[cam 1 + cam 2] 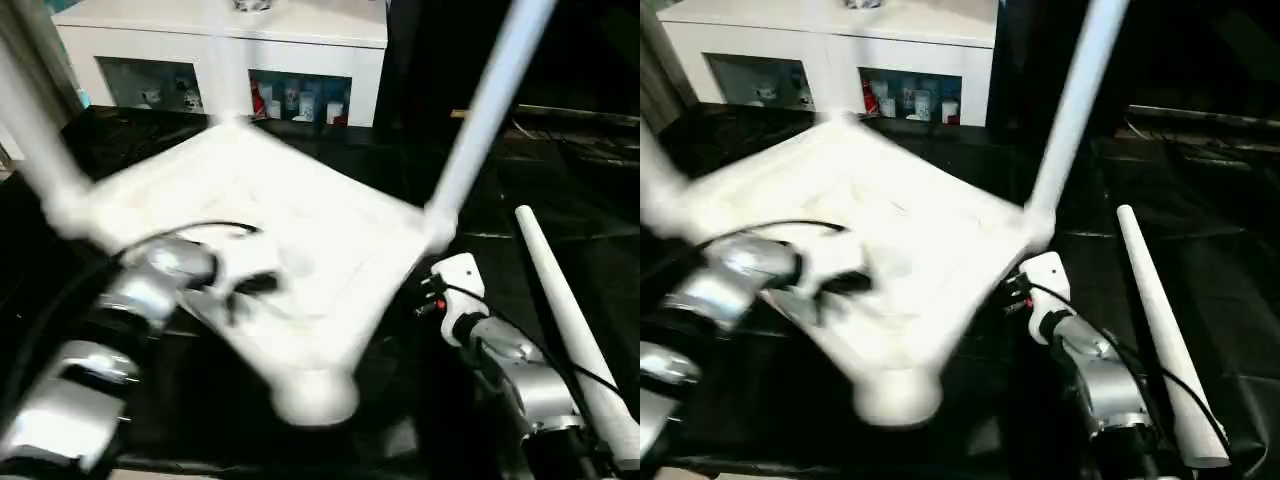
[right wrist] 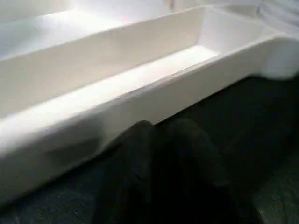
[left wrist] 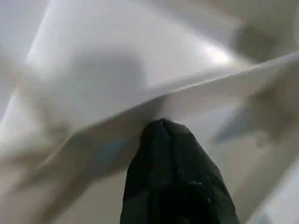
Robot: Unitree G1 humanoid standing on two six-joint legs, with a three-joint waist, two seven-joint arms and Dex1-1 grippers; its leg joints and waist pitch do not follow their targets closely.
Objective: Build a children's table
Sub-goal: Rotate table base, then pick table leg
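The children's table lies upside down and tilted on the black cloth, its white ribbed top [image 1: 300, 220] facing up. One leg [image 1: 490, 100] stands in the far right corner socket and another [image 1: 30, 130] rises at the left. A third leg [image 1: 570, 320] lies loose on the cloth at the right. My left gripper [image 1: 255, 285] reaches over the underside and is shut on a rib [image 3: 93, 126]. My right gripper [image 2: 163, 135] is shut and holds nothing, low beside the top's right rim [image 2: 140, 102], near the corner with the standing leg.
A white cabinet [image 1: 220, 50] with glass doors stands behind the black-draped table. The near corner socket [image 1: 315, 395] of the white top points toward me, close to the front edge. Black cloth [image 1: 560, 200] stretches away to the right past the loose leg.
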